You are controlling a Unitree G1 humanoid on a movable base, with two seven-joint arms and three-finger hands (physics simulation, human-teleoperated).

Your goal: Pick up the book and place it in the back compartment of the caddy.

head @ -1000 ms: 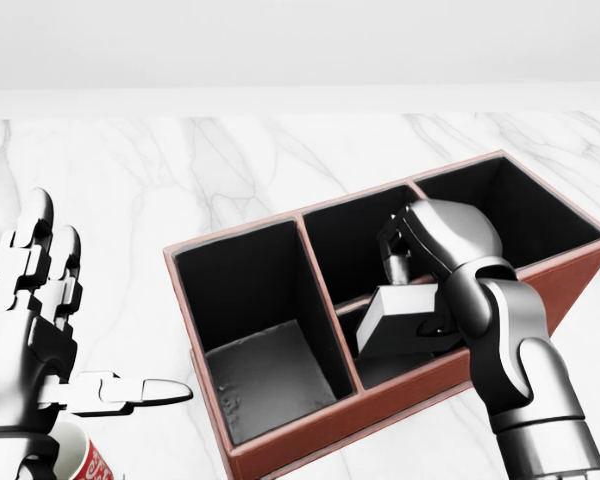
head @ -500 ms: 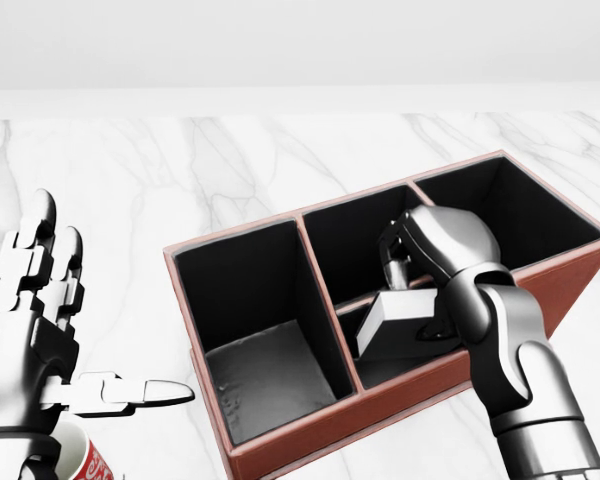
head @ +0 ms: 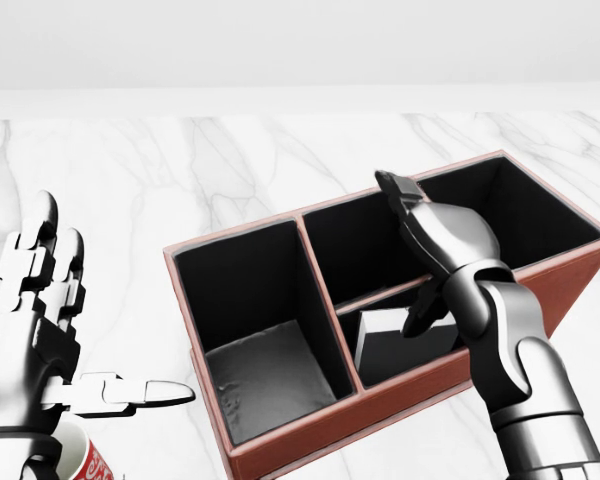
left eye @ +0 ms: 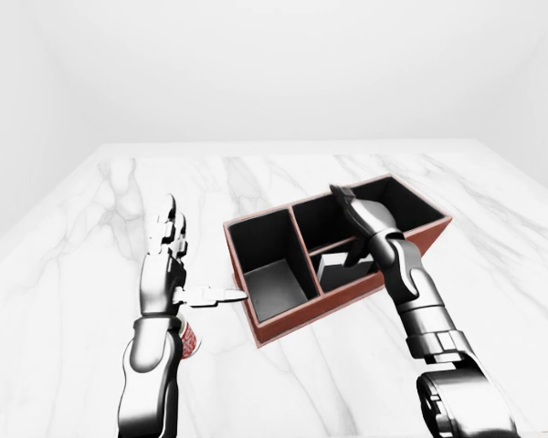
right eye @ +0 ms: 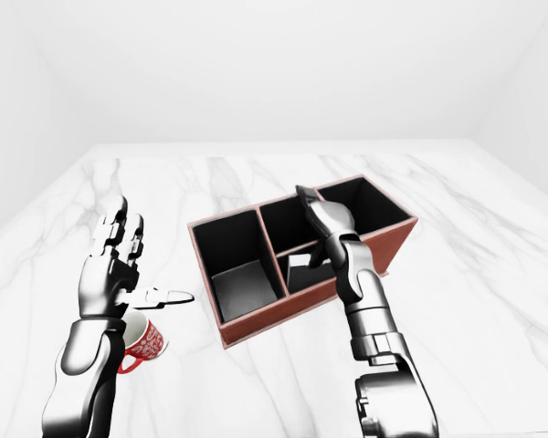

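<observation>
In caddy (head: 280, 445), book (head: 395, 345) standing upright

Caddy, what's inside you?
The caddy holds a grey book in its small middle compartment, nearest the view's bottom. The right hand, open, hangs over it and hides part of it. The other compartments look empty, though the hand covers some.
</observation>
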